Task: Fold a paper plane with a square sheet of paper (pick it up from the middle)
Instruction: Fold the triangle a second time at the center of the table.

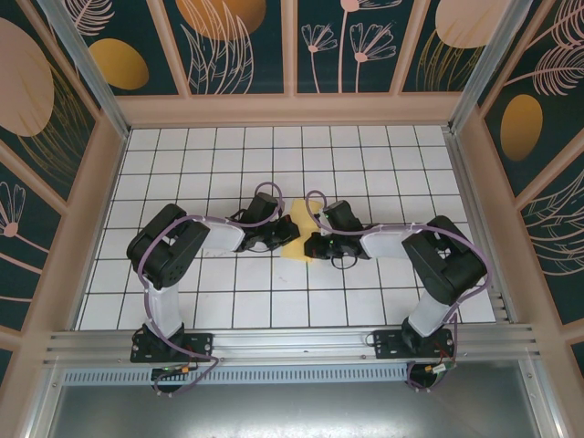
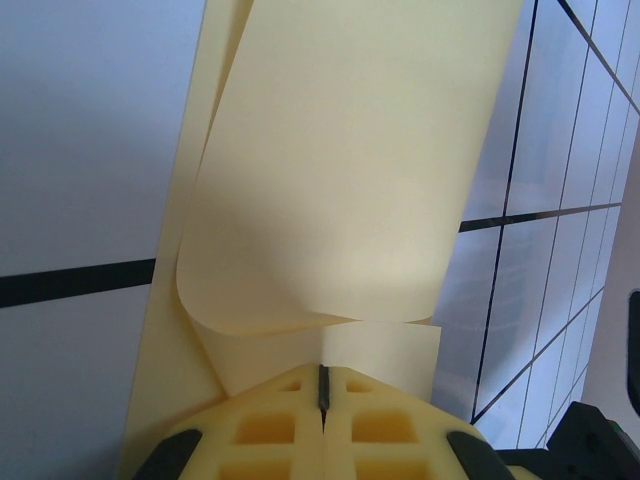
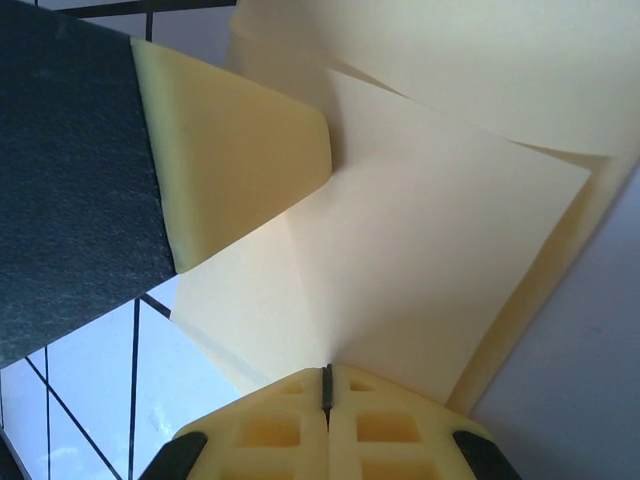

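Both meet mid-table: left gripper and right gripper, jaws pressed together, tips on the pale-yellow part-folded square sheet of paper between them. White gridded tabletop lies open all round; pale wooden frame well apart from them. We read the paper's long axis near-to-far, slightly tilted; pointed end we cannot tell.

Square sheet of paper on table; between left gripper and right gripper.
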Tool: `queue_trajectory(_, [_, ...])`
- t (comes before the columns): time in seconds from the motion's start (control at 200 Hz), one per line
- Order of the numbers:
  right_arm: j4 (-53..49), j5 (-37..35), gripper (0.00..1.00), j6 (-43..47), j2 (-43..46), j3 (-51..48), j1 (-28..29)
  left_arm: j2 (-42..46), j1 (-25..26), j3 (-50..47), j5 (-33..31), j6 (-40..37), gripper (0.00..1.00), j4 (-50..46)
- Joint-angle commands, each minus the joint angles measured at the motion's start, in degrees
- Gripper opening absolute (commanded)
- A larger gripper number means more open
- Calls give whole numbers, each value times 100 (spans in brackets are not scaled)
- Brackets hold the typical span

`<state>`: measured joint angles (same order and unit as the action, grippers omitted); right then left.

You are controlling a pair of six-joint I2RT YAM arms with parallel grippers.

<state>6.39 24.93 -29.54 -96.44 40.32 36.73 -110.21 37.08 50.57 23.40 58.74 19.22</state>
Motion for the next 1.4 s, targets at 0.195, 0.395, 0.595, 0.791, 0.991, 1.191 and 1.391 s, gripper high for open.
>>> queue_trajectory(0.195, [-361,437,3,14,471,30,-1,-176,-24,-126,-178,-126,0,-410])
queue_trajectory(0.395, [-440,367,3,14,130,273,3,-175,-25,-117,-171,-126,0,-411])
queue_trajectory(0.595, [-532,101,3,22,-21,60,8,-176,-25,-124,-170,-140,0,-427])
queue_trajectory(0.791, [-263,280,3,-133,69,-324,-61,-184,-25,-118,-183,-144,0,-443])
queue_trajectory(0.991, [-382,266,4,-150,320,-316,-88,-187,-25,-135,-204,-152,0,-471])
queue_trajectory(1.191, [-388,168,4,-214,289,-548,-176,-186,-25,-144,-214,-144,0,-459])
queue_trajectory(1.391, [-288,230,5,-375,463,-814,-178,-183,-25,-142,-224,-144,0,-466])
